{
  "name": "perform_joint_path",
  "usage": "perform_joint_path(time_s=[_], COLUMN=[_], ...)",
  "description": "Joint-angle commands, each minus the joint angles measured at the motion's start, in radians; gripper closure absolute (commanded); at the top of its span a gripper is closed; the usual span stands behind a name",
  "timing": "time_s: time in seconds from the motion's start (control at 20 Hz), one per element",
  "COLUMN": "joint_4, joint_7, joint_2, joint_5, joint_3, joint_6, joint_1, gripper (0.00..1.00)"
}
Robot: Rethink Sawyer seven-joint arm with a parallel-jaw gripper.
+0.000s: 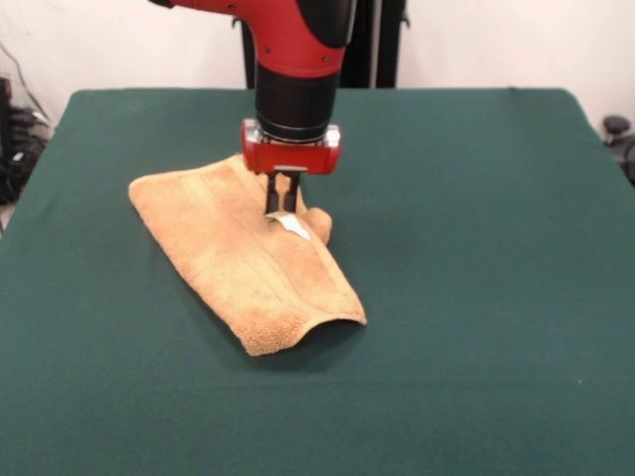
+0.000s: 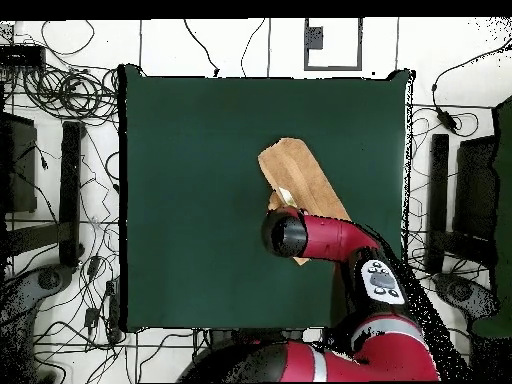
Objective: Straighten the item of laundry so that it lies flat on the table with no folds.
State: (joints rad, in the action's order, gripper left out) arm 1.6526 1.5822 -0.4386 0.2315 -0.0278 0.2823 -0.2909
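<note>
Front view: your towel (image 1: 238,263) lies left of centre on the green tabletop (image 1: 476,297), running from a far-left corner to a near-right end. It is tan-orange terry with a faint woven band along its length. The cloth is doubled over; the near end shows a rounded fold lifted slightly off the tabletop. A small white tag (image 1: 295,227) sits at the bunched far-right edge. Your gripper (image 1: 282,205) stands upright over that edge, its fingers close together on the cloth beside the tag. Overhead view: the towel (image 2: 300,175) lies right of centre, partly under the arm (image 2: 330,238).
</note>
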Motion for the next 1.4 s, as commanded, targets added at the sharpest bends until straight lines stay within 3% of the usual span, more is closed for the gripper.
perform_joint_path(time_s=[0.05, 0.45, 1.0, 1.4], joint_4=[0.012, -0.008, 0.021, 0.014], joint_7=[0.067, 0.052, 0.067, 0.063], joint_2=[-0.042, -0.075, -0.08, -0.082], joint_5=[-0.053, -0.057, -0.045, -0.053], joint_3=[0.111, 0.135, 0.16, 0.171], joint_6=[0.171, 0.283, 0.24, 0.277], joint_1=[-0.039, -0.067, -0.093, -0.102], gripper=[1.0, 1.0, 1.0, 1.0])
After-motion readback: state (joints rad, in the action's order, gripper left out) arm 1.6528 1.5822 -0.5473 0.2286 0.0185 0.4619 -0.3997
